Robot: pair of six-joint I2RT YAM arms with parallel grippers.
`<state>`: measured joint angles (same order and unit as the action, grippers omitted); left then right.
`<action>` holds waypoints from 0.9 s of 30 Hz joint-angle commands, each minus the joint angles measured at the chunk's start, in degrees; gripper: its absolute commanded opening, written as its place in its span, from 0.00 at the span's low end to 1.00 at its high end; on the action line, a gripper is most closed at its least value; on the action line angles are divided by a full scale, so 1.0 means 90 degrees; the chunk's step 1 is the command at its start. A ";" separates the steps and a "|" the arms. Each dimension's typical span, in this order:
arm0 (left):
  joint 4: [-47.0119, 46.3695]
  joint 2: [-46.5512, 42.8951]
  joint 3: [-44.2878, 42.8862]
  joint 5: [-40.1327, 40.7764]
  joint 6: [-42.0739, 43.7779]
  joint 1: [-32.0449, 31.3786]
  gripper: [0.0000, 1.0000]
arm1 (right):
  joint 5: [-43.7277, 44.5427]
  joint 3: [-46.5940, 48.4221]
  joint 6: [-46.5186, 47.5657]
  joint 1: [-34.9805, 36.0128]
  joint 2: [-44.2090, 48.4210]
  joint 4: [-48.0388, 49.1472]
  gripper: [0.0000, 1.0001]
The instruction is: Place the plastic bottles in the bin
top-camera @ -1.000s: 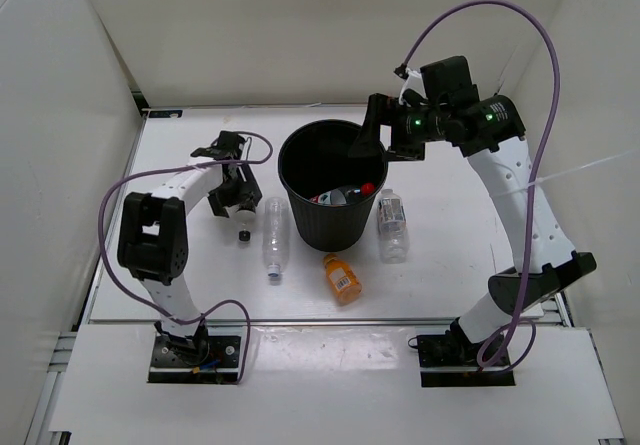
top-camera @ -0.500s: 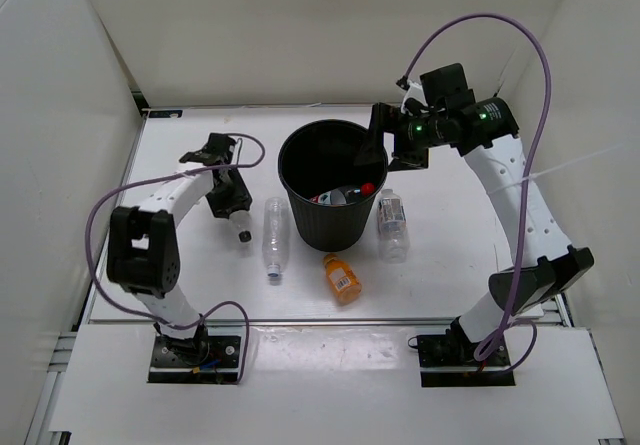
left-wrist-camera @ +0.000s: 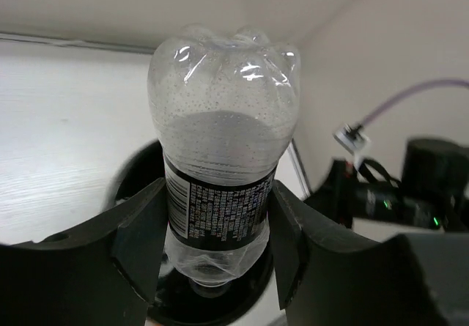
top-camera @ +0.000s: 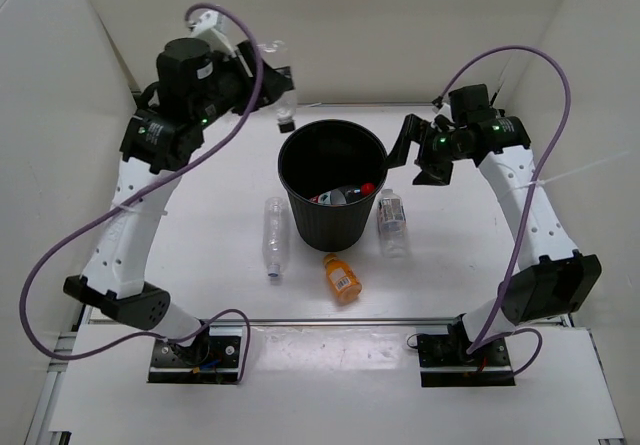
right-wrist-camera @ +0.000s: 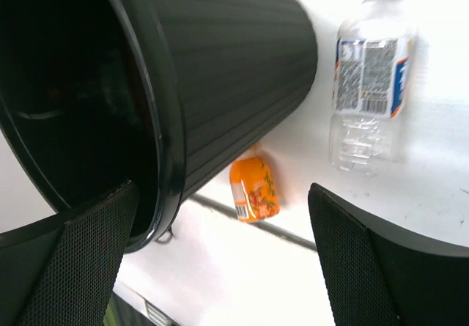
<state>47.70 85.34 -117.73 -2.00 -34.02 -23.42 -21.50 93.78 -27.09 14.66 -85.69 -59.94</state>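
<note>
Poised for a drop, the left fingers (left-wrist-camera: 139,242) clench a clear bottle (left-wrist-camera: 223,143) neck-down over the bin (top-camera: 325,227) rim, while the right fingers (right-wrist-camera: 366,267) hang released beside it.

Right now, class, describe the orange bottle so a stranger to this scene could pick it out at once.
Find the round black bin in the middle of the white table. In front of it, toward the table's near edge, lies the orange bottle. It alone is short and orange; the long bottle and the labelled bottle flanking it are clear.
</note>
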 commanded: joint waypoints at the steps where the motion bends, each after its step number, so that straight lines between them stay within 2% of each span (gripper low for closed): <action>1: 0.0110 0.0701 -0.0141 -0.0821 0.0274 -0.0473 0.60 | -0.0092 0.0165 -0.0153 -0.0222 0.0263 0.0401 1.00; 2: 0.0110 0.0819 -0.0141 -0.0910 0.0274 -0.0571 0.60 | -0.0092 0.0166 -0.0154 -0.0319 0.0196 0.0401 1.00; 6: 0.0178 0.1230 -0.0141 -0.0921 0.0566 -0.1127 0.71 | 0.0170 0.0244 -0.0291 -0.0554 0.0127 0.0401 1.00; 10: 0.0694 0.1445 -0.0540 -0.0413 0.0840 -0.1626 1.00 | 0.1398 -0.0028 -0.0476 -0.0622 0.0185 0.0332 1.00; 14: 0.1007 0.1271 -0.1098 0.0142 0.0909 -0.1626 1.00 | 0.1578 -0.0545 -0.0476 -0.0691 -0.0009 0.0274 1.00; 16: 0.1008 0.0988 -0.0846 0.0474 0.0735 -0.1520 1.00 | 0.1578 -0.1080 -0.0408 -0.0691 -0.0069 0.0487 1.00; 21: 0.1037 -0.0270 0.0862 0.1616 0.0031 -0.0895 1.00 | 0.1431 -0.1903 -0.0067 -0.0379 -0.0975 0.1112 1.00; 27: 0.1682 -0.0936 0.2591 0.1824 -0.0535 -0.0173 1.00 | 0.1558 -0.2236 0.0285 -0.0067 -0.1630 0.1679 1.00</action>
<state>58.26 77.06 -99.98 11.49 -35.31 -26.79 -8.56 73.38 -27.53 12.97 -101.06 -49.50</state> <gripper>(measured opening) 0.998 0.998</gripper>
